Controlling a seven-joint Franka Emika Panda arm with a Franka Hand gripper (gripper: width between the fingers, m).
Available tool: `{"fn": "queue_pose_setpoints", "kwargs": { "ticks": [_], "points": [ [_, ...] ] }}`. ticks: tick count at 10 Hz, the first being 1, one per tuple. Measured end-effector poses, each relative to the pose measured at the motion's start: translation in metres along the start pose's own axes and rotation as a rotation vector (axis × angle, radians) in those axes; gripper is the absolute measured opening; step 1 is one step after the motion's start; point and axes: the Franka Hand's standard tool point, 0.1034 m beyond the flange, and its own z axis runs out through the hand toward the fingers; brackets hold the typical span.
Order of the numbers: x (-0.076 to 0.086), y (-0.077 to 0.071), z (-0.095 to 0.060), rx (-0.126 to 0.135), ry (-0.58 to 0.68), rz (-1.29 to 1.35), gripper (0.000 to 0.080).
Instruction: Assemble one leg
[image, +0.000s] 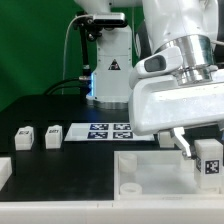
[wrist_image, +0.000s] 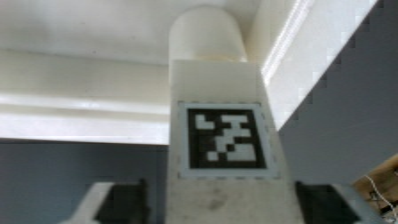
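Now, w/ the tool open around the leg, upright at the base rim on the exterior view's right, imo: line its rounded tip w/ the corner hole (hidden here), lower slowly, keep it vertical, close on it first.

Legs: four, each with a marker face: leg, leg, leg, leg.
Base: one.
Marker board: one.
White block at the exterior view's left edge: one, kind unclear.
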Motion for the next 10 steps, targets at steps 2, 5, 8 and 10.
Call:
{"fn": "queue_pose_setpoints", "kwargs": {
  "ticks": [2,5,8,10],
  "points": [
    [-0.0002,0.0000,0.0001,0.000,0.000,0.000,0.0549],
    [-0.0005,0.0000,0.0002,0.000,-0.001,0.000,0.0644],
    [-0.0007,0.0000,0.0003,0.000,-0.001,0.000,0.0649],
    [-0.0025,0.0016,0.0008,0.001,-0.030,0.022,0.0649]
  ]
}}
